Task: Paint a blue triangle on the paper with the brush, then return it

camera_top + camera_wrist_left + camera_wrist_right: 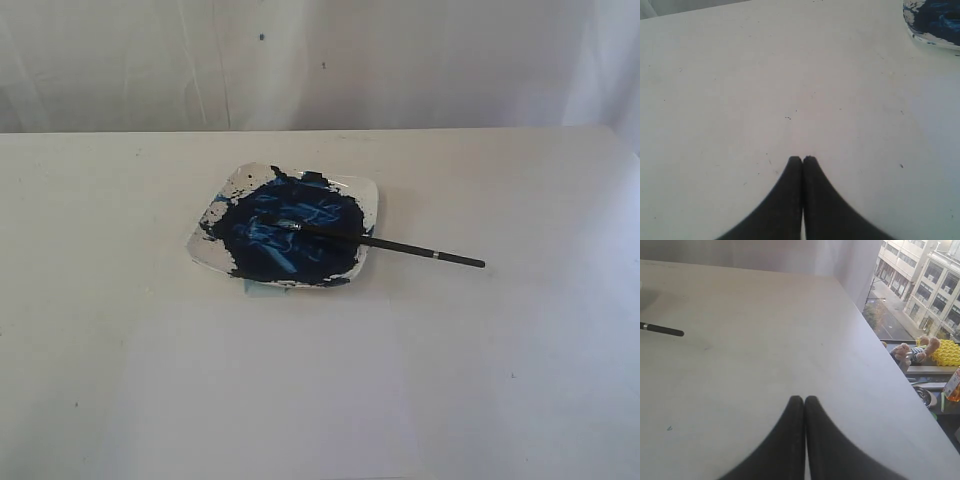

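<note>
The brush (400, 246) lies with its dark tip in the blue paint of the white square plate (366, 190), and its thin black handle points right over the table. The handle's end (662, 330) also shows in the right wrist view. The paper (270, 400) is a faint, brighter white sheet in front of the plate. No blue triangle shows in any view. My left gripper (802, 159) is shut and empty over bare table, with the plate's corner (935, 25) far ahead. My right gripper (804, 399) is shut and empty, well away from the brush. Neither gripper appears in the exterior view.
The table's edge (880, 345) runs close beside my right gripper. Past it are a ledge with a stuffed toy (912, 351), a yellow object (946, 351) and a window onto buildings. A white curtain (320, 60) hangs behind the table.
</note>
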`<state>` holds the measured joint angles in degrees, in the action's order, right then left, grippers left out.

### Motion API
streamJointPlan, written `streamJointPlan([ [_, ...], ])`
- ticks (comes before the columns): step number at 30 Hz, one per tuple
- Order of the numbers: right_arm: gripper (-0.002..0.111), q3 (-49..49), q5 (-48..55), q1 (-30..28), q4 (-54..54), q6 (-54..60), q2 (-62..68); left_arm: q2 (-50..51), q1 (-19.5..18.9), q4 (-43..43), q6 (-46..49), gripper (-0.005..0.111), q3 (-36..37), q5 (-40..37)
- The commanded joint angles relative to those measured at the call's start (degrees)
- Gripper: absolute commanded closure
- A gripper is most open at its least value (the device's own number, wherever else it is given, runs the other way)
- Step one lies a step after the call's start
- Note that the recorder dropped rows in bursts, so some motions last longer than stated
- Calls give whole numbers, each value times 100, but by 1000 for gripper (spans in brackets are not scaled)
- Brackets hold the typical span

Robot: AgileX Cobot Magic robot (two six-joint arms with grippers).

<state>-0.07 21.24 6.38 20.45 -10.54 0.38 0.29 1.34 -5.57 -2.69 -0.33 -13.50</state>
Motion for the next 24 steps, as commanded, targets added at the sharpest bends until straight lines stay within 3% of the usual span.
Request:
streamJointPlan([
  [1,108,7,-32,-11,-1,-31,-38,-29,25,-14,-5,107,33,-11],
  [6,108,7,-32,-11,-1,-31,-38,-29,25,299,-10,107,33,29],
  [10,108,7,-32,-11,-1,-31,-38,-29,25,318,0,107,33,510],
  [18,108,7,-32,-11,27,-31,-38,-29,25,386,-114,107,33,1872],
  [24,108,7,-323,-11,38,-31,-38,-29,25,386,-952,107,33,3380],
])
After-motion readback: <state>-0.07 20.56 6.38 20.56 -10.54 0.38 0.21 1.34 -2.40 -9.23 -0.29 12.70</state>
